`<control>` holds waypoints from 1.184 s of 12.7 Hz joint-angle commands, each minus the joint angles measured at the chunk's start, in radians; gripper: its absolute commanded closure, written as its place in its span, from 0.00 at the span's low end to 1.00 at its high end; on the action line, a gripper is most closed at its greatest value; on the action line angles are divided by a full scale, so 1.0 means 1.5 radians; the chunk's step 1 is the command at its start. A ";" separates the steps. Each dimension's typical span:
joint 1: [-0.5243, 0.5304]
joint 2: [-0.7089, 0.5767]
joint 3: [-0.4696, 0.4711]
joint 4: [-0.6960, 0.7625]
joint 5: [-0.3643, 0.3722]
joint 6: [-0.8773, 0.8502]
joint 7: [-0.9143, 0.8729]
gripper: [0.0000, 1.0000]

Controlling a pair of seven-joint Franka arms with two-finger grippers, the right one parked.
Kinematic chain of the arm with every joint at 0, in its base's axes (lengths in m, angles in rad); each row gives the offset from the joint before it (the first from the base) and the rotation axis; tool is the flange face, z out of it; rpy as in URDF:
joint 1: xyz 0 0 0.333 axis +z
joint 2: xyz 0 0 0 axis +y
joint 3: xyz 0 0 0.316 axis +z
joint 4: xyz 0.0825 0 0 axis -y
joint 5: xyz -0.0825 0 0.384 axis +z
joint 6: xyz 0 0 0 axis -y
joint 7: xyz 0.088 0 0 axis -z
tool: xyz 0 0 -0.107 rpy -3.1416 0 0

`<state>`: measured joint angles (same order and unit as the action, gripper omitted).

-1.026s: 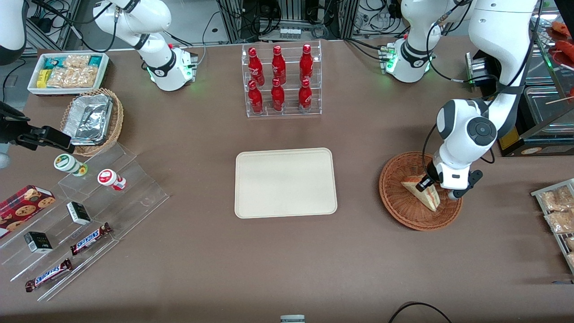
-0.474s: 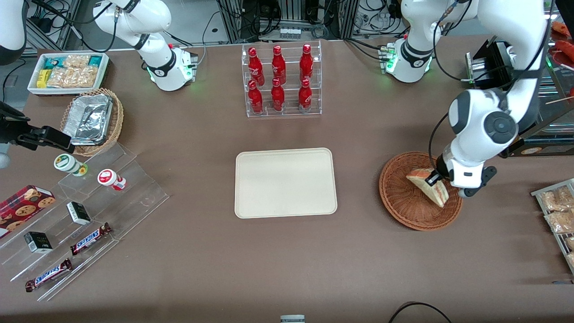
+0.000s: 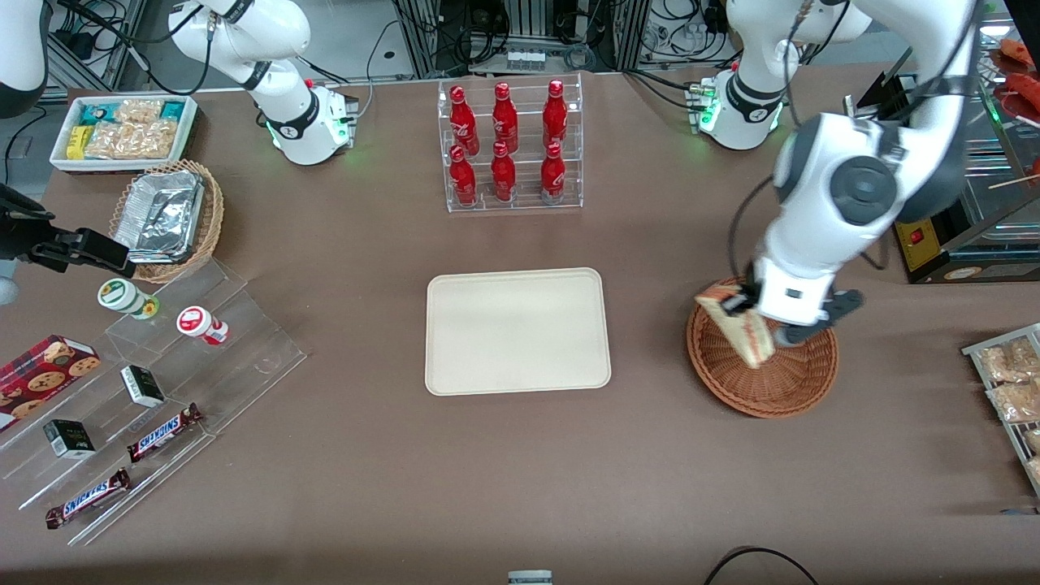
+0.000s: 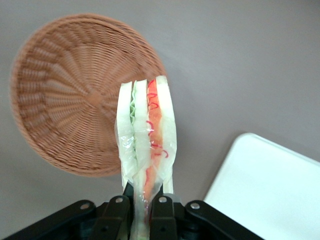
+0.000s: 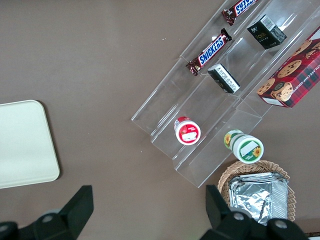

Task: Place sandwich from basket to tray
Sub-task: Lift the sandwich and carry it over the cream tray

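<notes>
Front view shows my jaws point(image 3: 751, 313) clamped on the sandwich point(image 3: 739, 329), its long axis hanging downward, lifted over the basket point(image 3: 760, 386); the tray point(image 3: 517, 331) lies at nine o'clock on the tabletop point(image 3: 520, 471).

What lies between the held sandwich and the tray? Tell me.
Only bare brown table, seen in the front view. The gripper holds the sandwich above the basket's rim, short of the tray.

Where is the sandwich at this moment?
The sandwich is held in the shut gripper, lifted above the basket at its rim nearest the tray, toward the working arm's end of the table.
</notes>
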<state>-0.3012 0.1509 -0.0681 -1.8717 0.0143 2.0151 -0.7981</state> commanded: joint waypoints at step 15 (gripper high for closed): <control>-0.303 0.342 0.007 0.260 -0.016 0.122 0.004 0.90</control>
<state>-0.7301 0.6187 -0.0737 -1.5254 -0.0318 2.1724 -0.7952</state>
